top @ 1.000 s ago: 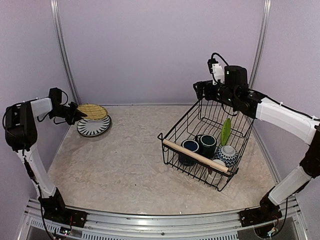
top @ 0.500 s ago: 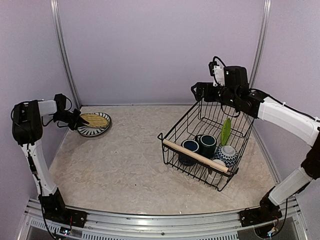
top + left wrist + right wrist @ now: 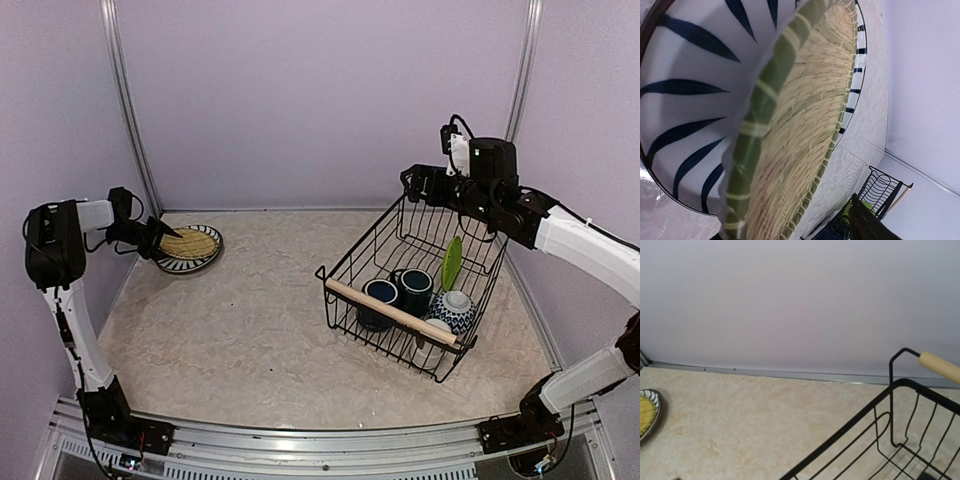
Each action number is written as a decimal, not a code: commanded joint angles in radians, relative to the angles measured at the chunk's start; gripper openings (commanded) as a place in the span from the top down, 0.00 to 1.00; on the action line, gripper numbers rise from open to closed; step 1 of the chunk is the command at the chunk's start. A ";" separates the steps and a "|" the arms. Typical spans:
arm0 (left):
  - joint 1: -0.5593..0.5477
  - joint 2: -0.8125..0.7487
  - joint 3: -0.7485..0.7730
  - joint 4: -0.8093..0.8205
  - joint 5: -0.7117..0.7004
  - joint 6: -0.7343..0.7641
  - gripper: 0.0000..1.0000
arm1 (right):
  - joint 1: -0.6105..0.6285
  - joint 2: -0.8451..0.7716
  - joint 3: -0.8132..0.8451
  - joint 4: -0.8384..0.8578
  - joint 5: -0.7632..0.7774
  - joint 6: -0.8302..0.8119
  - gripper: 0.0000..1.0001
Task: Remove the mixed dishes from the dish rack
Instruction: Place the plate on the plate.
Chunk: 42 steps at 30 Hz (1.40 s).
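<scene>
- Left gripper (image 3: 158, 238) sits at the rim of the tan lattice plate (image 3: 192, 242), which lies on the blue-striped plate (image 3: 182, 266) at far left; its jaw spread cannot be told.
- Right gripper (image 3: 412, 185) is spread wide and empty above the far corner of the dish rack (image 3: 390, 311).

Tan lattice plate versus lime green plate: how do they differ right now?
Pose: the tan lattice plate lies flat, the lime green plate stands on edge. Place: the tan lattice plate rests on a striped plate outside the dish rack, the lime green plate inside it. Look: tan is woven, green plain. Both are plates.
</scene>
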 commanded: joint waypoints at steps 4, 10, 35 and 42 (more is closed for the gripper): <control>0.005 -0.100 0.008 -0.023 -0.029 0.002 0.23 | -0.010 0.023 0.038 -0.040 0.015 0.028 0.00; 0.005 -0.118 0.015 -0.048 -0.056 0.001 0.14 | -0.011 0.049 0.059 -0.049 0.010 0.042 0.00; -0.053 -0.317 -0.041 -0.021 -0.201 0.073 0.10 | -0.014 0.072 0.113 -0.165 0.049 0.052 0.00; -0.198 -0.431 -0.040 -0.019 -0.286 0.163 0.08 | -0.014 0.106 0.179 -0.365 0.127 0.078 0.00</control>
